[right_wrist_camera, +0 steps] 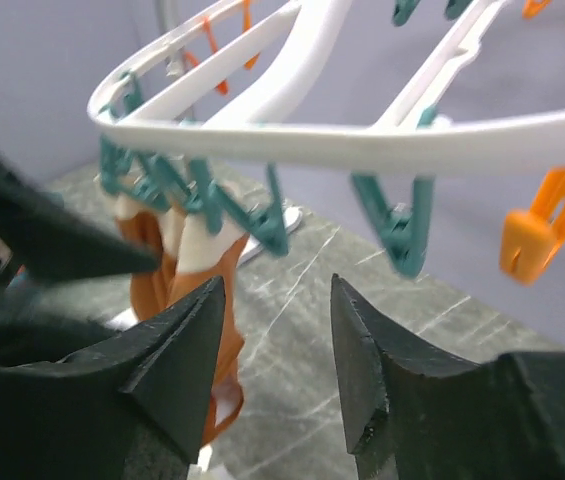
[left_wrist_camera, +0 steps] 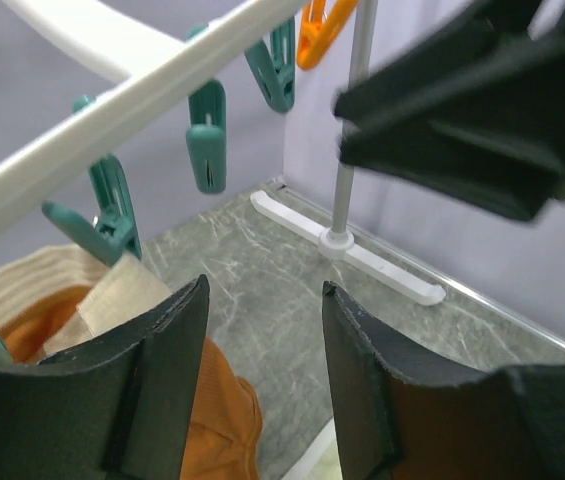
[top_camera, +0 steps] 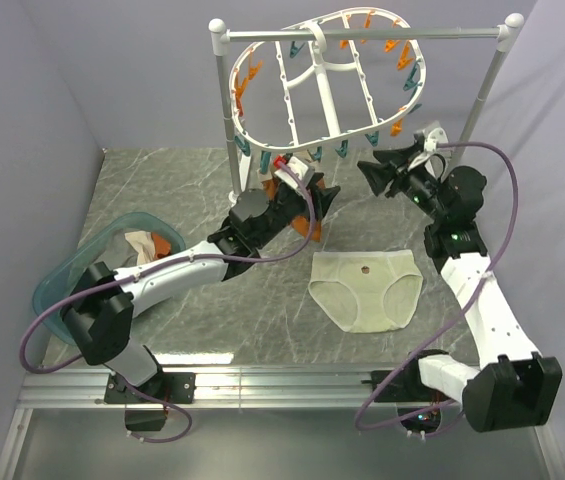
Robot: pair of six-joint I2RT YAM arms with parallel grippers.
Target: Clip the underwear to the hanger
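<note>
The pale cream underwear (top_camera: 365, 290) lies flat on the grey table, waistband away from me, between the two arms. The white oval hanger (top_camera: 322, 80) with orange and teal clips hangs tilted from the rail; it also shows in the left wrist view (left_wrist_camera: 112, 110) and the right wrist view (right_wrist_camera: 312, 140). My left gripper (top_camera: 319, 200) is open and empty, raised under the hanger's lower rim beside teal clips (left_wrist_camera: 207, 140). My right gripper (top_camera: 377, 175) is open and empty, facing the left one below the rim (right_wrist_camera: 277, 290). Neither touches the underwear.
An orange-brown garment (right_wrist_camera: 162, 260) hangs from teal clips at the hanger's low side, next to my left gripper (left_wrist_camera: 262, 290). The white rail stand (top_camera: 362, 33) spans the back, its foot on the table (left_wrist_camera: 362, 255). A teal tub (top_camera: 72, 275) with clothes sits at the left.
</note>
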